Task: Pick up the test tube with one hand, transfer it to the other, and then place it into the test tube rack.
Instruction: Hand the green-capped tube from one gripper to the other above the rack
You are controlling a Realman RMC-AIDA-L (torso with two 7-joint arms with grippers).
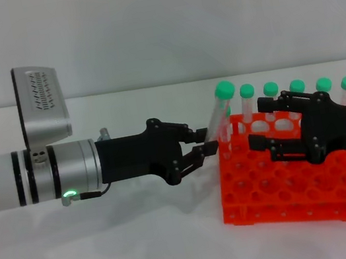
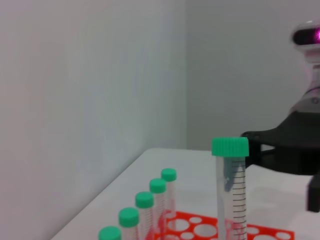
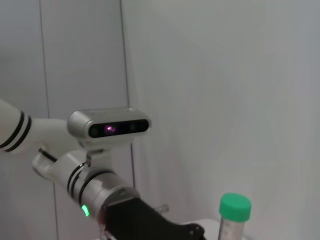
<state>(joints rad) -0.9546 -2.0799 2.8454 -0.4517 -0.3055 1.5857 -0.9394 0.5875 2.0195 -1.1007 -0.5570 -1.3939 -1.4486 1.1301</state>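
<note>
- The slim clear plastic test tube with a round green cap (image 1: 219, 113) is seen tilted at the far-left corner of the bright orange, many-holed plastic rack (image 1: 288, 176), its lower end between the left gripper's fingers.
- It is met by the slim fingers of the black left gripper (image 1: 204, 149), which appear clamped on it.
- Five more green-capped clear tubes (image 1: 271, 95) are held upright in the rack's far row.
- The blocky black right gripper (image 1: 259, 136) is held over the rack, fingers apart.

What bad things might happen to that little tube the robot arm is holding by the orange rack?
The left gripper pinches the slim clear green-capped test tube low on its body, and it leans, so it might slip or tip further. It hangs right at the corner of the bright orange test tube rack, so it may bump the rim. The right gripper sits over the rack, and the arms might collide.
</note>
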